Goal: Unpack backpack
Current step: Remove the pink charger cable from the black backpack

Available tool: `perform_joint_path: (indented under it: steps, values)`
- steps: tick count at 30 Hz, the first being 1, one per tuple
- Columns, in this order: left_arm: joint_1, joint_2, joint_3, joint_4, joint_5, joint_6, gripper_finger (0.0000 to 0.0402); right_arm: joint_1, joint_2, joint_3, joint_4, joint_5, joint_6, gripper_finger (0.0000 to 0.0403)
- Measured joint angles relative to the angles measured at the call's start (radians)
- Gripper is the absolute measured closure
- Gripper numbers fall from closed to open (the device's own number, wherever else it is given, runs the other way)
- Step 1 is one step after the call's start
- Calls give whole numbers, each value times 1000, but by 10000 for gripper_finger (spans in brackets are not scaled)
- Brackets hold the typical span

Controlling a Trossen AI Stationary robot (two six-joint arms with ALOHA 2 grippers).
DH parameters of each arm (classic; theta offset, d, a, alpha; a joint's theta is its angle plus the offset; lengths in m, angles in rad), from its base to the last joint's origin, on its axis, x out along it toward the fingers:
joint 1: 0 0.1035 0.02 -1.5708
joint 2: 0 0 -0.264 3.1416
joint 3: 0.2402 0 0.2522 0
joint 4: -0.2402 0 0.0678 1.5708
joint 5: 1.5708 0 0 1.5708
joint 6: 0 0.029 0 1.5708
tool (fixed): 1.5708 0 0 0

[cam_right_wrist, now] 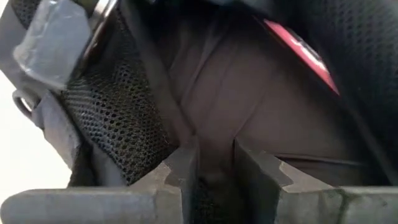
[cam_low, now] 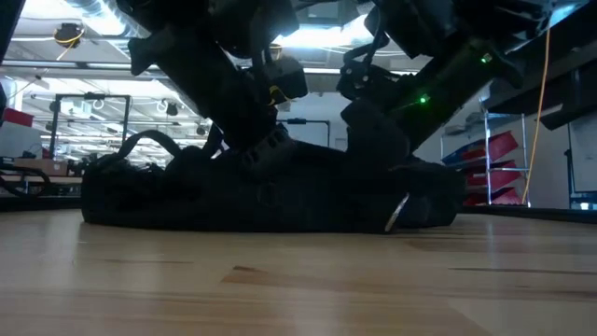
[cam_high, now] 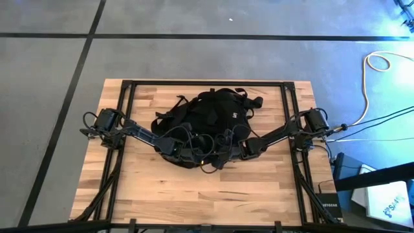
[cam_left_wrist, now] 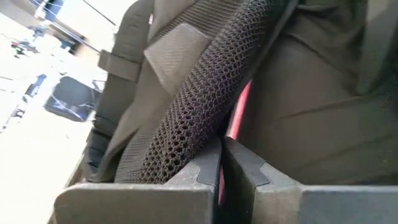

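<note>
The black backpack lies flat in the middle of the wooden table, its straps bunched at the far side. Both grippers are at its near edge. My left gripper is shut between a mesh pad and plain black fabric, with a red strip beside them. My right gripper is shut on a fold of dark fabric, with a red edge farther inside. In the low view the backpack rests on the tabletop under both arms. My left gripper pinches a thin edge of the backpack where the mesh pad meets the plain fabric. A red sliver shows in the gap between the fingers. The backpack stays on the table. My right gripper pinches a fold of dark fabric between its two fingers, next to a mesh panel. The fingers slant down into the backpack from the near right. How many layers they hold does not show.
Black rails run along the table's left and right sides by the arm bases. Cables and a box lie on the floor beyond the right edge. A metal ring hangs at the backpack's near side. Bare wood lies at the near edge.
</note>
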Motion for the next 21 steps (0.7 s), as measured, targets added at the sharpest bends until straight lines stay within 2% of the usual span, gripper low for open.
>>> perform_joint_path:
  steps: [11, 21]
  values:
    - [66, -1, 2, 43, -23, 28, 400, 1, 0, 0, -7, -94, 67, 318]
    - [126, -2, 2, 184, 106, 182, 400, 2, 0, -2, -9, -113, 74, 318]
